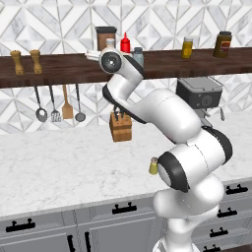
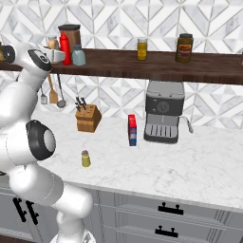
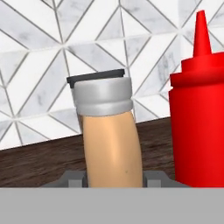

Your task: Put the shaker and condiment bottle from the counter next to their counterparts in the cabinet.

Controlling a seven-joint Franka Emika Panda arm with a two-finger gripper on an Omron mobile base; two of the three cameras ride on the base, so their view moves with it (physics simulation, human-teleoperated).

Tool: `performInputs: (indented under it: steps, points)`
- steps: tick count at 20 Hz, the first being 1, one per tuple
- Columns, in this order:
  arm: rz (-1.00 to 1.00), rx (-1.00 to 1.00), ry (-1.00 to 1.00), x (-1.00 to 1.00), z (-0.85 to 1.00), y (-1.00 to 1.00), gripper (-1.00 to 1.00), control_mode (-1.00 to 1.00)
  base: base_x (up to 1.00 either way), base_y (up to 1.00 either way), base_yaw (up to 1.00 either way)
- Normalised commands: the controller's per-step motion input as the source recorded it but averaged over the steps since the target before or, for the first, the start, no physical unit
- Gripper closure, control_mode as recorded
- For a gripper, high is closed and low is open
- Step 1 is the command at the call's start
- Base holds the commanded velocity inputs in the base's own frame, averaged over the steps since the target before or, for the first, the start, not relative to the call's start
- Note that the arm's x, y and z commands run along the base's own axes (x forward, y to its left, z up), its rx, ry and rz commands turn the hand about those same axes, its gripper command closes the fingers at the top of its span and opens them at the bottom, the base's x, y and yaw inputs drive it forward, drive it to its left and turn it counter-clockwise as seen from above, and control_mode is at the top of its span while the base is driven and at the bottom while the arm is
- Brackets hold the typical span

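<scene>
The condiment bottle, tan with a pale cap, leans slightly between my fingertips in the hand view. My gripper is shut on it, up at the cabinet shelf. The red squeeze bottle stands close on its right. From the base, the bottle's cap shows beside the red bottle and the blue-grey shaker. The olive-yellow shaker stands alone on the counter, far below the gripper. Whether the held bottle's base touches the shelf is hidden.
A brown canister stands behind the bottles. Further along the shelf are an amber bottle and a dark-lidded jar. A knife block, a red-blue box and a coffee machine sit on the counter. Utensils hang under the shelf.
</scene>
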Motion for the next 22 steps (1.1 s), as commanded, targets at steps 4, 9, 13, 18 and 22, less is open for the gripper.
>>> performInputs:
  steps: [4,9,13,18,22]
  points:
    - [0.00,0.00,-0.03,0.00,-0.24,0.00,-1.00,-1.00,0.00,0.00,0.00]
    - [0.00,0.00,-0.02,0.00,-0.05,0.00,-1.00,-1.00,0.00,0.00,0.00]
    - [0.00,0.00,0.00,-0.05,-0.04,0.06,-1.00,-1.00,0.00,0.00,0.00]
    - [0.00,0.00,0.03,-0.22,-0.10,0.18,-1.00,-1.00,0.00,0.00,0.00]
    - [0.00,0.01,0.03,-0.42,-0.08,0.21,-1.00,-1.00,0.00,0.00,0.00]
